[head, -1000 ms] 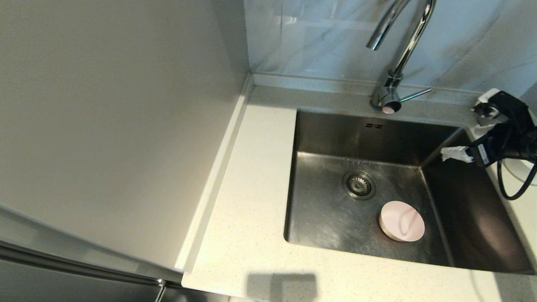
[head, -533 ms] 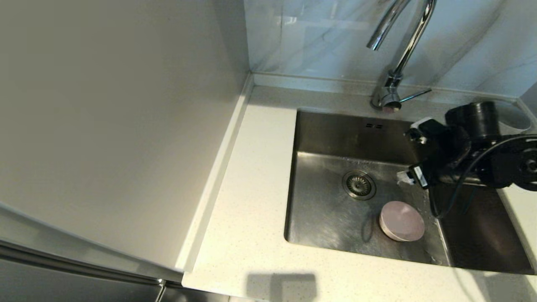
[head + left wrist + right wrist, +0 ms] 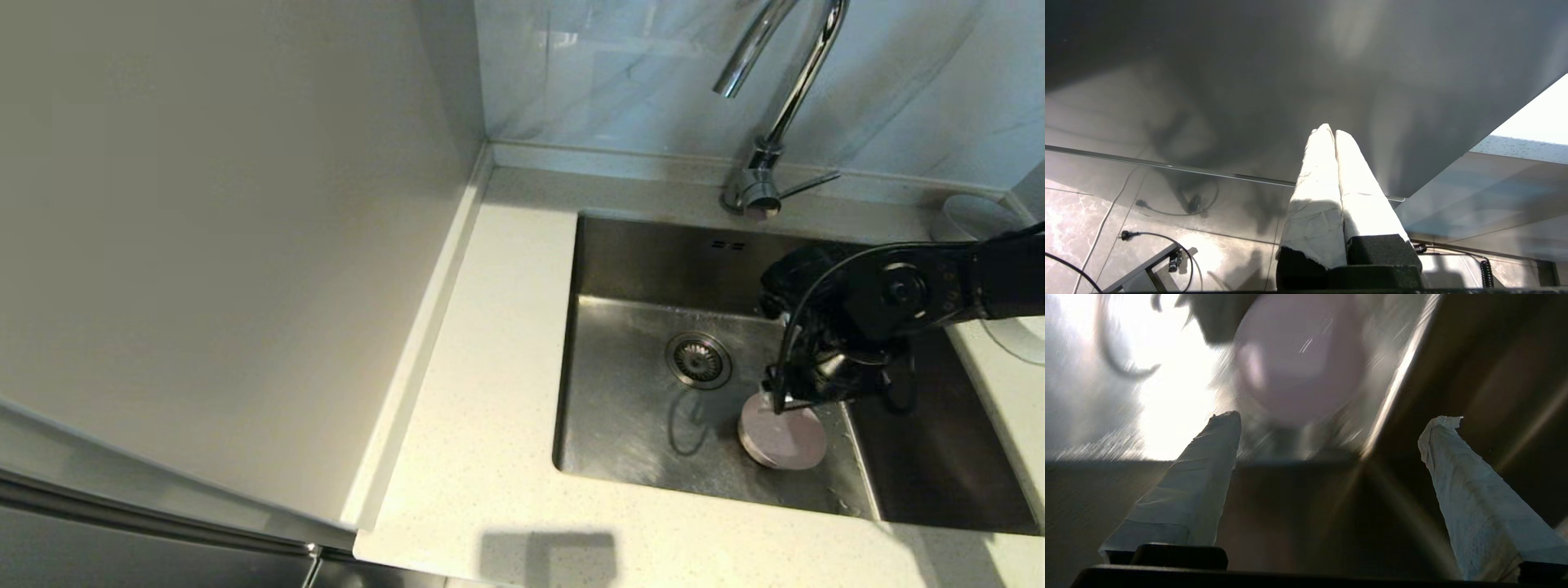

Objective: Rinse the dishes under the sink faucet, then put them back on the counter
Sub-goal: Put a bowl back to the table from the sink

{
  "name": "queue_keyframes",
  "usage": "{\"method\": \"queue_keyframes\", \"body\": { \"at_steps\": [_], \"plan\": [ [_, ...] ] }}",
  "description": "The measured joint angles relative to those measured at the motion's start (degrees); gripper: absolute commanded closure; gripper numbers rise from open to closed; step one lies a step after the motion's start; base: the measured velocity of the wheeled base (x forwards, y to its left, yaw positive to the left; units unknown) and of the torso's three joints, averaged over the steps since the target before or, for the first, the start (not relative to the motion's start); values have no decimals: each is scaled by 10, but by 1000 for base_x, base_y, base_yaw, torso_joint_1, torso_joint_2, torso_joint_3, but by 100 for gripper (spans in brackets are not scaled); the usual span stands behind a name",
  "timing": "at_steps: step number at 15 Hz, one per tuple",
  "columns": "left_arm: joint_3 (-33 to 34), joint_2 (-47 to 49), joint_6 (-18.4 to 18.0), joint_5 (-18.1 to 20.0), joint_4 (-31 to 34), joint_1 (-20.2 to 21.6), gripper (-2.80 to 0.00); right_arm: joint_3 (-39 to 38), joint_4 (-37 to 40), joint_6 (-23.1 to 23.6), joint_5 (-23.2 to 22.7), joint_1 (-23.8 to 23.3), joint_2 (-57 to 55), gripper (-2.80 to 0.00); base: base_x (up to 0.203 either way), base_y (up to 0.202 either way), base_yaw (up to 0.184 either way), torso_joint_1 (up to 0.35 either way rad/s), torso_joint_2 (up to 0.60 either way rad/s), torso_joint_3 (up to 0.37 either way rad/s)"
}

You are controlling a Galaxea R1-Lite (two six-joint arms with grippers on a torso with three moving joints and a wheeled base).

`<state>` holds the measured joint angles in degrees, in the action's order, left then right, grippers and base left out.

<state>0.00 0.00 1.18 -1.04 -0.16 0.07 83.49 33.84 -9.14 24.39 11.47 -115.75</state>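
The pale pink bowl (image 3: 782, 439) lies on the floor of the steel sink (image 3: 645, 425), near its front right, in the shadow of my arm. My right gripper (image 3: 771, 402) reaches down into the basin from the right and hangs just above the bowl's back edge. In the right wrist view the right gripper (image 3: 1331, 416) is open, its taped fingers (image 3: 1208, 465) wide apart, with the pink bowl (image 3: 1298, 355) ahead of them and nothing between them. The chrome faucet (image 3: 784, 90) arches over the back of the sink. My left gripper (image 3: 1331, 130) is parked below the counter, shut and empty.
The drain strainer (image 3: 698, 359) sits left of the bowl. A pale bowl (image 3: 976, 214) stands on the counter at the back right, and another white rim (image 3: 1020, 343) shows at the right edge. The off-white counter (image 3: 490, 367) runs left of the sink beside a grey panel (image 3: 229, 245).
My right arm has swung from the right counter over the sink and down to the pink bowl. The bowl has stayed in place.
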Motion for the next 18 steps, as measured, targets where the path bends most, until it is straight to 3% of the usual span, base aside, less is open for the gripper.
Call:
{"method": "queue_keyframes", "body": {
  "at_steps": [3,13,18],
  "plan": [
    [0,0,0,0,0,0,0,20,45,-42,-32,13,-44,-280,0,0,0,0,0,0],
    [0,0,0,0,0,0,0,84,42,-40,-92,16,-121,-280,0,0,0,0,0,0],
    [0,0,0,0,0,0,0,121,36,-38,-92,15,-161,-280,0,0,0,0,0,0]
  ]
}}
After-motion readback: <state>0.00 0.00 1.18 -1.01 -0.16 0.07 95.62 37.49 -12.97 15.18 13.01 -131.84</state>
